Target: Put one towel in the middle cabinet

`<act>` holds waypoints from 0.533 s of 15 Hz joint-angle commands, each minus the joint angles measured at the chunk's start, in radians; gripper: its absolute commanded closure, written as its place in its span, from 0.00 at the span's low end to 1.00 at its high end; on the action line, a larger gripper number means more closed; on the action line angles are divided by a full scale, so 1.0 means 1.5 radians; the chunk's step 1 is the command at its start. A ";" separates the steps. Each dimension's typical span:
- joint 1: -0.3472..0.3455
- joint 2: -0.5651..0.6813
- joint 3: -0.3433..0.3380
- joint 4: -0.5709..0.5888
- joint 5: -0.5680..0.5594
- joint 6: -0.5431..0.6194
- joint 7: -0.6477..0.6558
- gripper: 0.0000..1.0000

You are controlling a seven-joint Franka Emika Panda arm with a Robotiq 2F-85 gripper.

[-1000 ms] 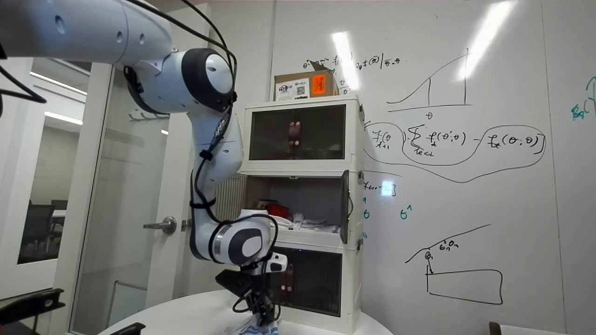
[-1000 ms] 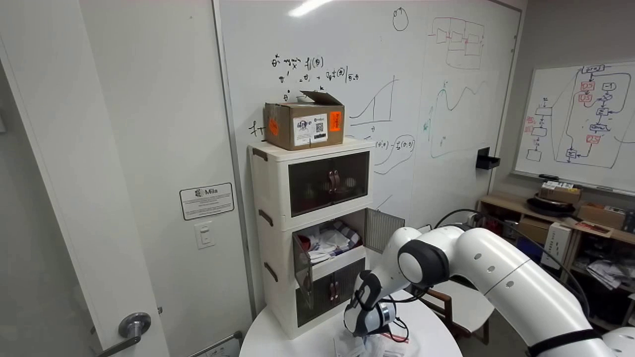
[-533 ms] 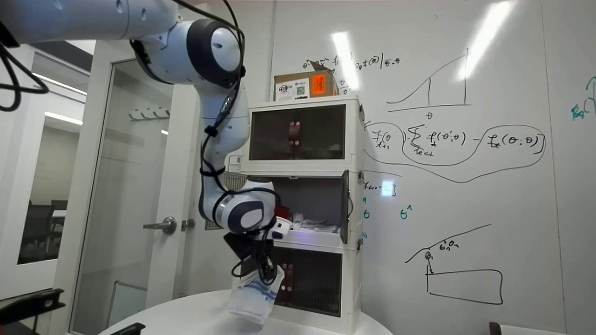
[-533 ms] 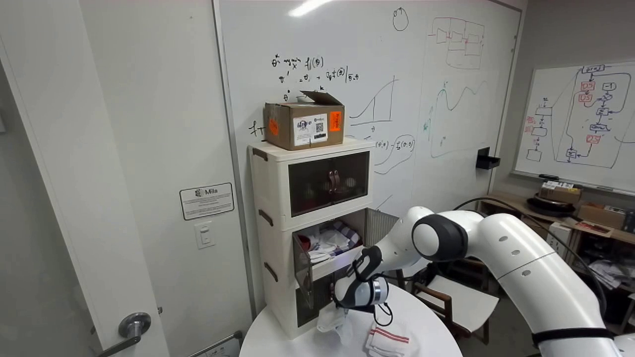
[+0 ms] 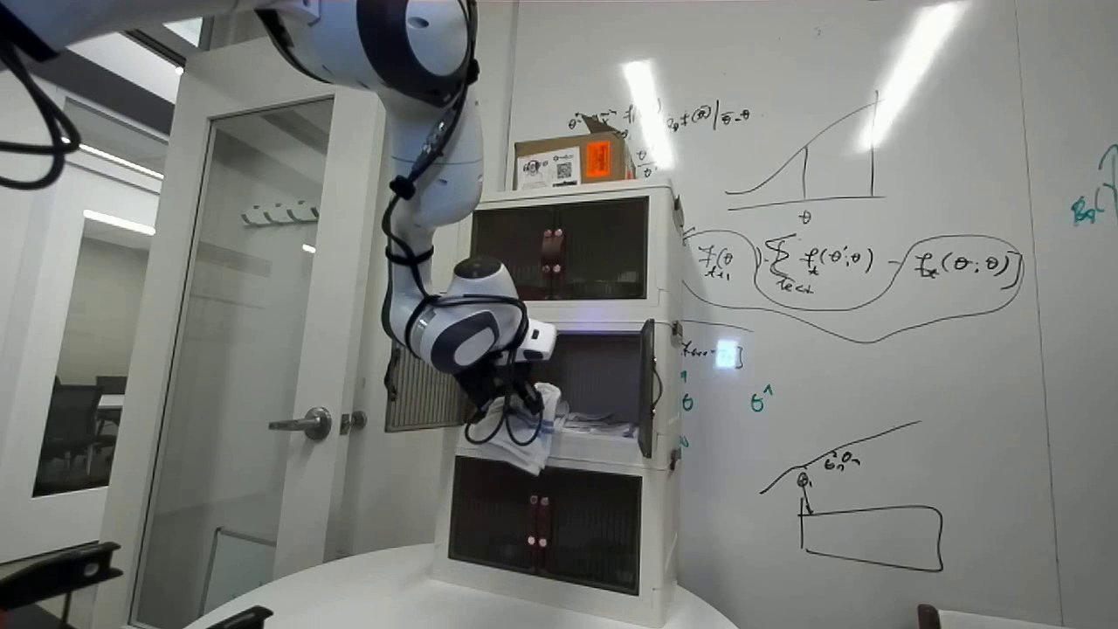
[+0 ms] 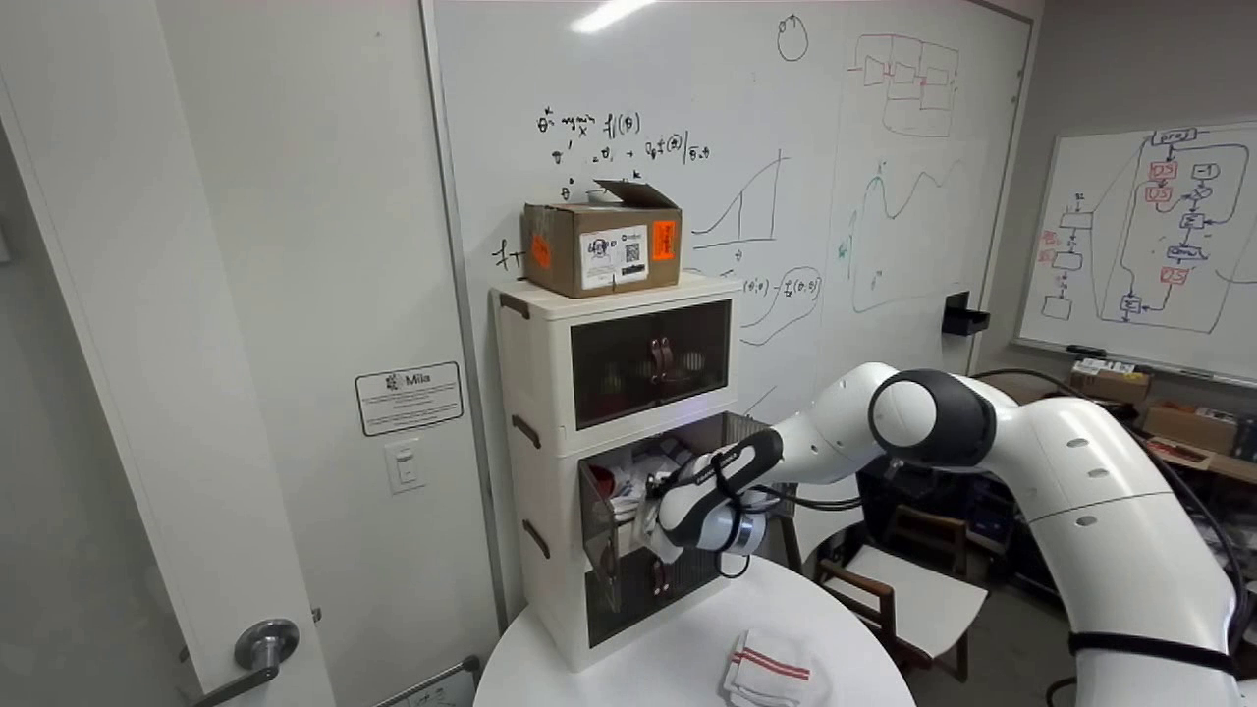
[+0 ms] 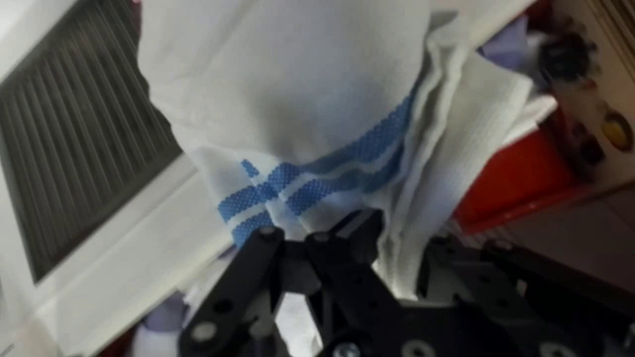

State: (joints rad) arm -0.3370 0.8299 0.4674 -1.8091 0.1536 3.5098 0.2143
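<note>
My gripper (image 7: 402, 253) is shut on a folded white towel with blue stripes (image 7: 297, 89). The gripper (image 5: 515, 397) and towel (image 5: 524, 452) are in front of the open middle cabinet (image 5: 603, 448), at its left part. The towel hangs down past the cabinet's front lip. In an exterior view the towel (image 6: 653, 540) shows partly behind the wrist, and the fingers are hidden there. Inside the middle cabinet (image 6: 542, 483) lie white cloths (image 6: 627, 506) and a red object (image 6: 604, 479). A white towel with red stripes (image 6: 771, 673) lies on the table.
Both middle doors stand open: the left door (image 5: 428, 393) and the right door (image 5: 647, 389). The top cabinet (image 5: 603, 249) and bottom cabinet (image 5: 493, 515) are shut. A cardboard box (image 6: 604, 245) sits on top. A round white table (image 6: 668, 668) carries the stack.
My gripper has lifted the blue-striped towel off the table, up and toward the cabinet stack, to the height of the middle opening. The red-striped towel has come into clearer view.
</note>
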 commanded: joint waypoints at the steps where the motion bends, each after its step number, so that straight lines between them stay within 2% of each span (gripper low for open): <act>1: -0.052 -0.024 0.054 -0.028 -0.042 0.128 0.008 0.98; 4: -0.058 -0.017 0.050 -0.014 -0.048 0.197 0.004 0.98; 5: -0.018 -0.025 -0.015 -0.007 -0.077 0.209 0.070 0.98; 8: 0.010 -0.005 -0.071 0.014 -0.086 0.229 0.092 0.98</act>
State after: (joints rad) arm -0.3782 0.8051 0.4523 -1.8187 0.0519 3.8095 0.2842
